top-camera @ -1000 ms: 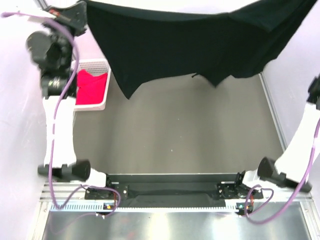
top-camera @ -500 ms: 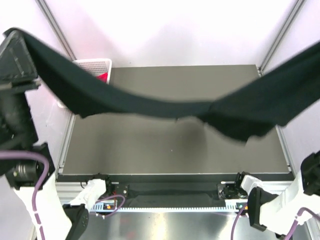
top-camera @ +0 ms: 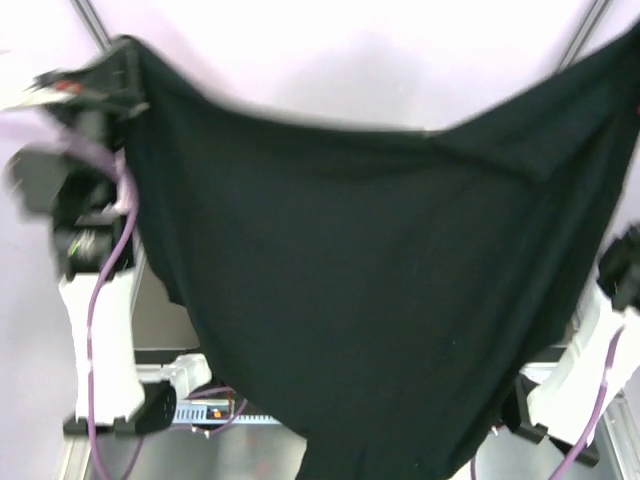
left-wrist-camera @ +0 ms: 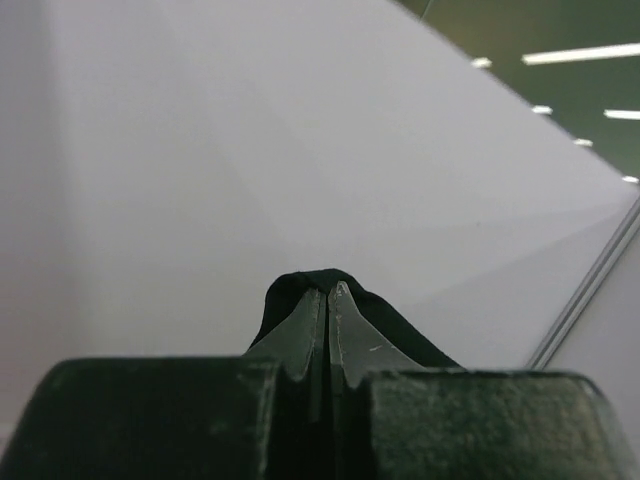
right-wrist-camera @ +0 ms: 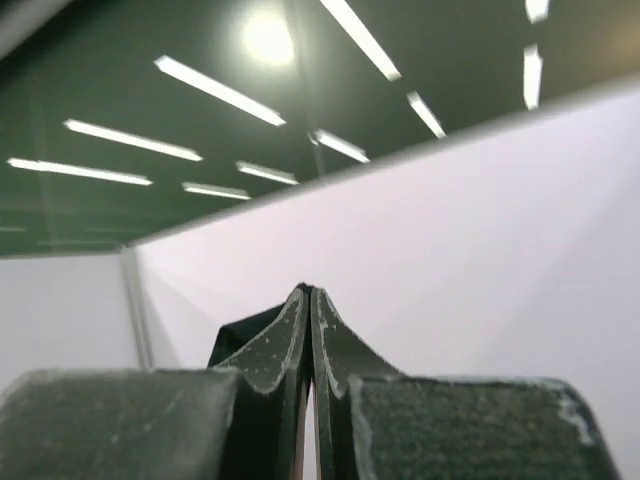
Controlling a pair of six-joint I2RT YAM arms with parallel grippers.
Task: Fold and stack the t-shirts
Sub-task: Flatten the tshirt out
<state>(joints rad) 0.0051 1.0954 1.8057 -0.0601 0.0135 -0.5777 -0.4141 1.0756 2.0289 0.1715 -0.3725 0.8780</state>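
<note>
**One shirt, two arms, two pincers**

I count a single black t-shirt point(top-camera: 380, 290). There are two robot arms, the left arm point(top-camera: 100, 350) and the right arm point(top-camera: 585, 365). There are two pincers, the left pincer point(left-wrist-camera: 328, 295) and the right pincer point(right-wrist-camera: 308, 295), each with two fingers. Two purple cables show, the left cable point(top-camera: 90, 310) and the right cable point(top-camera: 603, 400).

right gripper point(right-wrist-camera: 308, 292) pointed up, its two dark grey fingers point(right-wrist-camera: 270, 355) pressed flat together. A fold of the soft black cloth t-shirt point(right-wrist-camera: 238, 338) was pinched between them, bulging out to the left. Behind: pale white wall panel point(right-wrist-camera: 480, 230) under a dark ceiling point(right-wrist-camera: 120, 40) with long fluorescent strip lights point(right-wrist-camera: 212, 90).
</note>
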